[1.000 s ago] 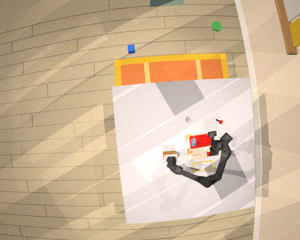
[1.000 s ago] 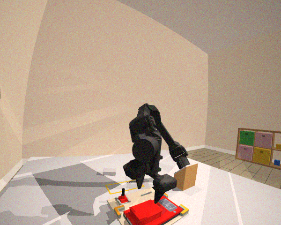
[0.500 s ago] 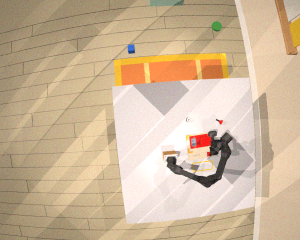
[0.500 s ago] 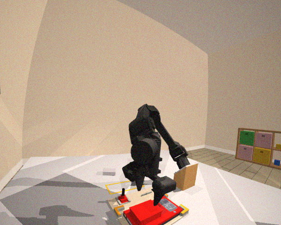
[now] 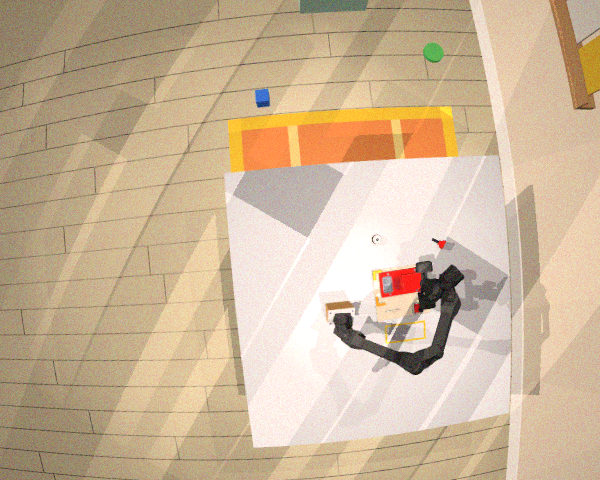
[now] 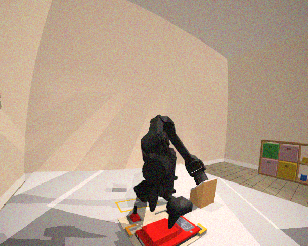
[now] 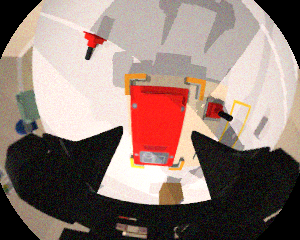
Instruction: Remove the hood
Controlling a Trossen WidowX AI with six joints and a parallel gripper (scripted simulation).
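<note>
The red toy car (image 5: 396,282) (image 6: 159,232) (image 7: 157,120) sits on a tan board with yellow corner brackets. Its red hood panel is in place on the body, and there is a grey window at one end. My gripper (image 5: 422,285) (image 6: 161,216) (image 7: 157,131) is open and empty. It points down over the car, with one finger on each side of it, and I cannot tell whether a fingertip touches the car. The marked area is a yellow outlined rectangle (image 5: 386,333) (image 6: 118,206) (image 7: 246,116) on the white table, just beside the board. My arm reaches over part of it.
A small red piece with a black stick (image 6: 134,216) (image 7: 216,108) stands on the board. Another such piece (image 5: 438,242) (image 7: 90,42) lies on the table. A tan box (image 5: 339,308) (image 6: 203,193) stands by the arm's base. A small white ring (image 5: 377,239) and a grey block (image 6: 119,189) are nearby.
</note>
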